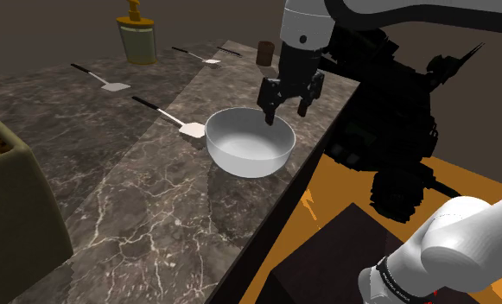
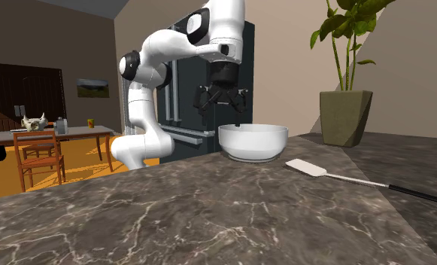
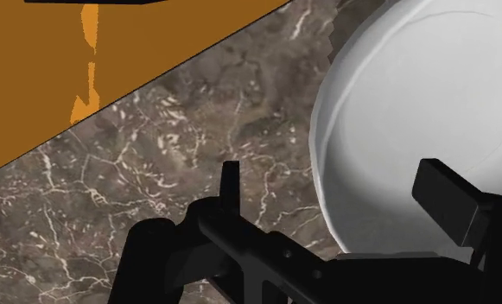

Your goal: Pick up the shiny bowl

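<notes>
A white, glossy bowl [image 1: 249, 145] stands upright on the dark marble counter [image 1: 136, 199], close to the counter's edge on the stand's side. My black gripper [image 1: 286, 114] hangs open just above the bowl's rim on that side. In the second exterior view the gripper [image 2: 223, 113] hovers over the bowl [image 2: 253, 143], apart from it. In the wrist view one finger [image 3: 230, 183] is over bare counter outside the bowl [image 3: 413, 95] and the other finger [image 3: 447, 203] is over its inside, so the rim runs between them. Nothing is held.
A white spatula [image 1: 181, 126] lies right beside the bowl, and two more [image 1: 111, 84] [image 1: 207, 60] lie farther back. A yellow-green bottle [image 1: 138, 39] and a small brown cup [image 1: 265, 53] stand at the back. A large planter [image 1: 7, 190] is at the shoulder view's left.
</notes>
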### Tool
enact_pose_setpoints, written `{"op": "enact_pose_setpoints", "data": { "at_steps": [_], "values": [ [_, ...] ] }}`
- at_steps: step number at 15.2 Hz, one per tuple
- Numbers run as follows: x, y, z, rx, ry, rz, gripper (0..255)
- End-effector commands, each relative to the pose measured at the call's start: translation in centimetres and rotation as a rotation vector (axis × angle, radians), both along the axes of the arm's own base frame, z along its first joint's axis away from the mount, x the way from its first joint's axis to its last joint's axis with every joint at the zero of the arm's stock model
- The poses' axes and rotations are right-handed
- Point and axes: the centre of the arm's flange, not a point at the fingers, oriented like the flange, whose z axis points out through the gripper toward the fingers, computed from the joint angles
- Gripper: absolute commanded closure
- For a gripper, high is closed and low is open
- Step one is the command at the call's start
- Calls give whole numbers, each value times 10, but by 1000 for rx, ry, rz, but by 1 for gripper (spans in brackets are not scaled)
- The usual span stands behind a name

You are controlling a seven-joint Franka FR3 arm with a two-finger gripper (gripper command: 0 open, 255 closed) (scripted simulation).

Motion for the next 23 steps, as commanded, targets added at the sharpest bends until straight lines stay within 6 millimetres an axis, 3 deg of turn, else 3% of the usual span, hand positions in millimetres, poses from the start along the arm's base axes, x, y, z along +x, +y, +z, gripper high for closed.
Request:
{"op": "enact_pose_setpoints", "data": {
  "at_steps": [1, 2, 11, 23],
  "values": [
    [-1, 0, -3, 0, -1, 0, 0],
    [-1, 0, -3, 0, -1, 0, 255],
    [-1, 0, -3, 0, -1, 0, 255],
    [-1, 0, 60, 0, -1, 0, 255]
  ]
}}
